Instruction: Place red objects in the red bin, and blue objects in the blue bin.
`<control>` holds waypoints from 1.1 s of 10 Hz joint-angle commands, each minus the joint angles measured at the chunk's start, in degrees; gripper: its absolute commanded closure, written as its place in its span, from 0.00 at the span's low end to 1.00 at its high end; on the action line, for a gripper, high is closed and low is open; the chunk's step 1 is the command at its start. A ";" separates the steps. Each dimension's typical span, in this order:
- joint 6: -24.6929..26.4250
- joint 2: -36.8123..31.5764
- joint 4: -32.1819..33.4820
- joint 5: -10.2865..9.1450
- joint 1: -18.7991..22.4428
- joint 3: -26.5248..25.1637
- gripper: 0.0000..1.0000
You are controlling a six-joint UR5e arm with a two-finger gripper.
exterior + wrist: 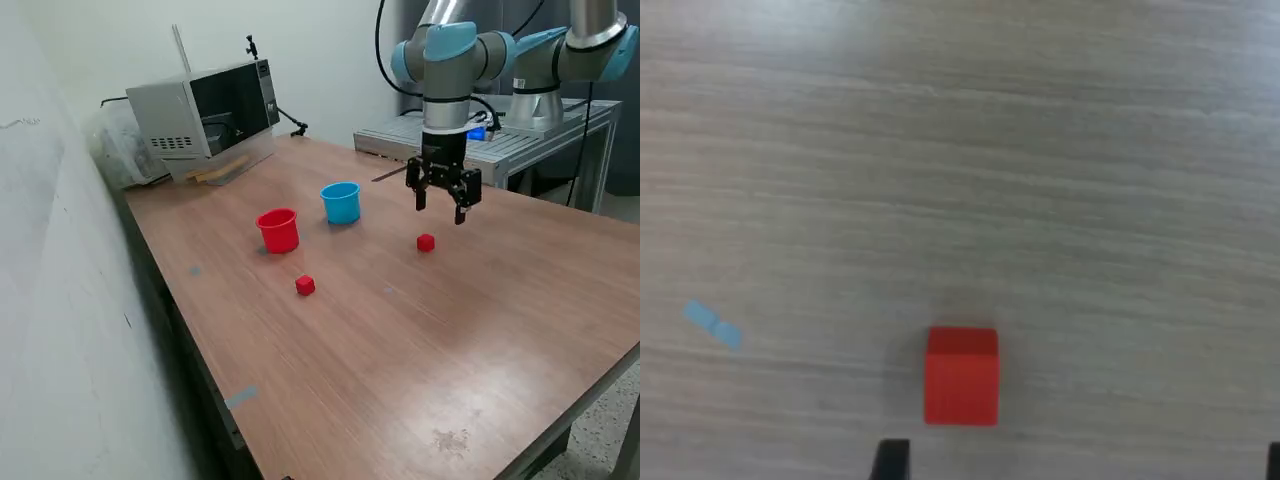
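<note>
Hovering with fingers spread and nothing held, the pincer [440,205] hangs above a red cube [426,242] on the worktop [480,330]; red cup [278,230] and blue cup [341,202] stand apart.

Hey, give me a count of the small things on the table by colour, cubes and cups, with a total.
Red cubes: 2, one near the gripper, one nearer the red cup
Blue cubes: 0 in view
Red cup: 1
Light blue cup: 1
Total: 4

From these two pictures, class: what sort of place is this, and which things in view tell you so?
Probably a robotics lab or workshop: a robot arm with its gripper open above a wooden table, a microwave oven at the back, and a metal bench behind.
</note>
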State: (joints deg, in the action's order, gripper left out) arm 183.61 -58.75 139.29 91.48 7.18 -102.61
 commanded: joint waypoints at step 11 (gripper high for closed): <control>-0.26 4.00 4.05 -1.04 -3.75 -1.80 0.00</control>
State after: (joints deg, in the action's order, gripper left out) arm 183.69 -55.09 143.23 90.44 3.30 -103.90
